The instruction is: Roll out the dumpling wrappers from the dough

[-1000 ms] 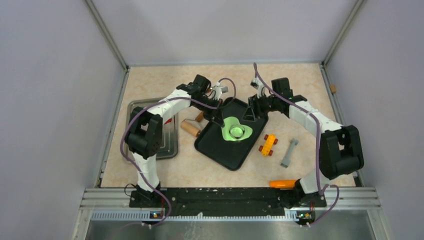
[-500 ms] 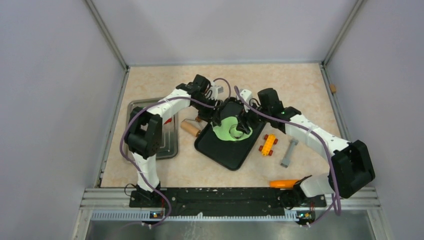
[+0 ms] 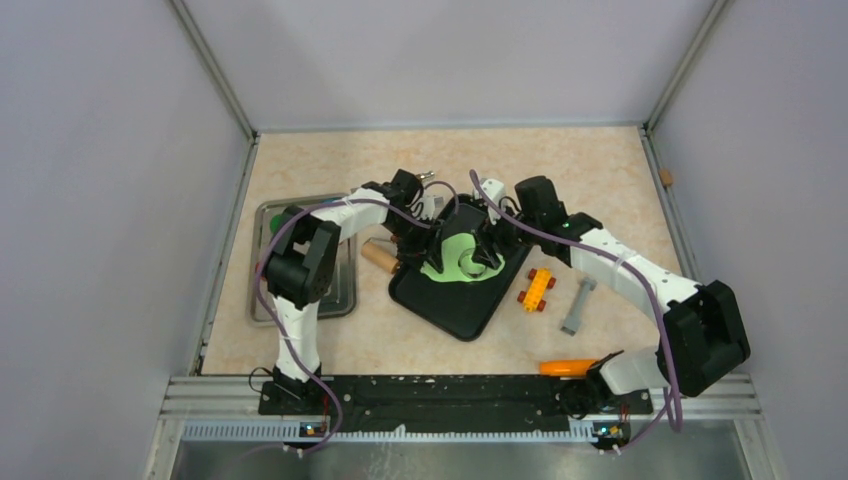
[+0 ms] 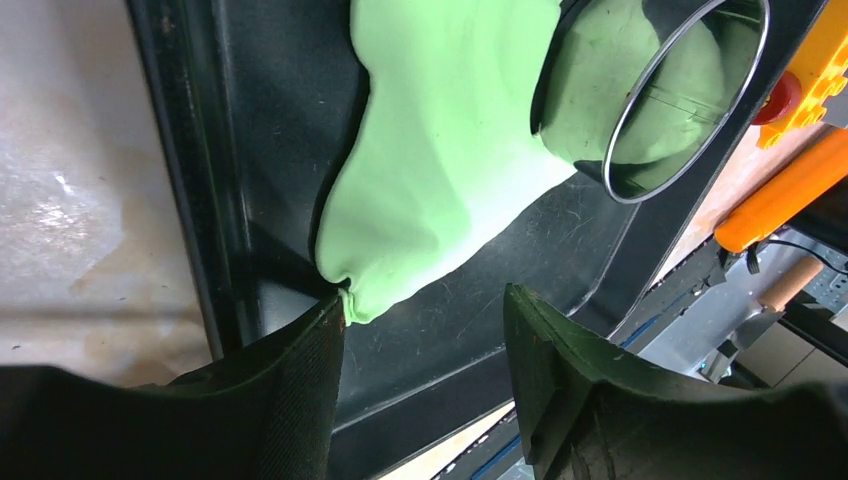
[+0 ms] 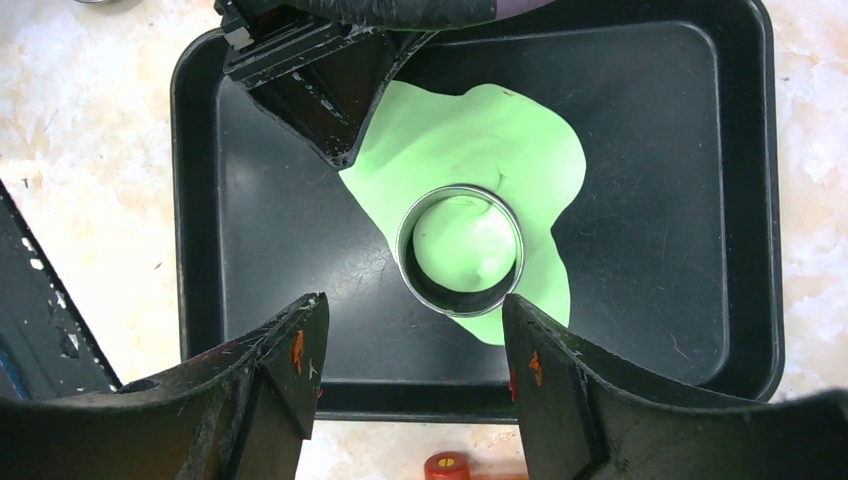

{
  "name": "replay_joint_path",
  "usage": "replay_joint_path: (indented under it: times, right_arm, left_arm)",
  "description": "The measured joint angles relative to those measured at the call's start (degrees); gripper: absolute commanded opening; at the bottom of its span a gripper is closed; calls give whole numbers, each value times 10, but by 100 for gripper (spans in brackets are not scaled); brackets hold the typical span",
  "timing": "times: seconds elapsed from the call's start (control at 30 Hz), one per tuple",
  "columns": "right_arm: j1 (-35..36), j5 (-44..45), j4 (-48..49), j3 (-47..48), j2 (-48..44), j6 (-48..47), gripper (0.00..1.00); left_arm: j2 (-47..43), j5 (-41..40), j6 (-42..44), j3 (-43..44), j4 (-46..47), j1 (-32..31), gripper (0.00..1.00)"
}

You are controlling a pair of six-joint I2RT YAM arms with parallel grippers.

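A flattened sheet of lime-green dough (image 5: 500, 150) (image 3: 445, 263) lies in the black tray (image 5: 640, 250) (image 3: 460, 305). The metal ring cutter (image 5: 460, 250) (image 4: 690, 90) stands on it, and a round of the same dough sits inside the ring. Dumpling wrappers apart from that round are out of view. My left gripper (image 4: 425, 325) (image 3: 425, 245) is open at the sheet's corner, and the dough's tip (image 4: 350, 300) touches one finger. My right gripper (image 5: 410, 330) (image 3: 483, 243) hangs open above the tray, just on the right side of the ring, holding nothing.
A wooden rolling pin (image 3: 381, 256) lies left of the black tray, beside a silver tray (image 3: 335, 290). Right of it are a yellow-and-red toy block (image 3: 537, 290), a grey piece (image 3: 578, 305) and an orange tool (image 3: 565, 367).
My left gripper has opened at the dough's corner. My right arm has moved a little closer to the ring. The dough sheet has shifted slightly left.
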Motion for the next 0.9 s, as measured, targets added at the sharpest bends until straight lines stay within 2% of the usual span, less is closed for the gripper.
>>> replay_joint_path:
  times: [0.2,0.3,0.67,0.77,0.9]
  right_arm:
    - [0,-5,0,0,0,8,64]
    - [0,-5,0,0,0,9,64]
    - [0,-4,-21,0,-9,-7,58]
    - [0,-3,-27,-1,-13,-33,56]
    - [-4,-2,-31,-3,-13,-72,54]
  left_arm:
    - [14,14,-16,6,9,-11,53]
    - [30,33,-23,19,9,-12,45]
    - [80,23,-9,87,-14,-13,4]
    - [80,22,4,95,-13,-14,0]
    - [78,42,18,97,-12,-14,0]
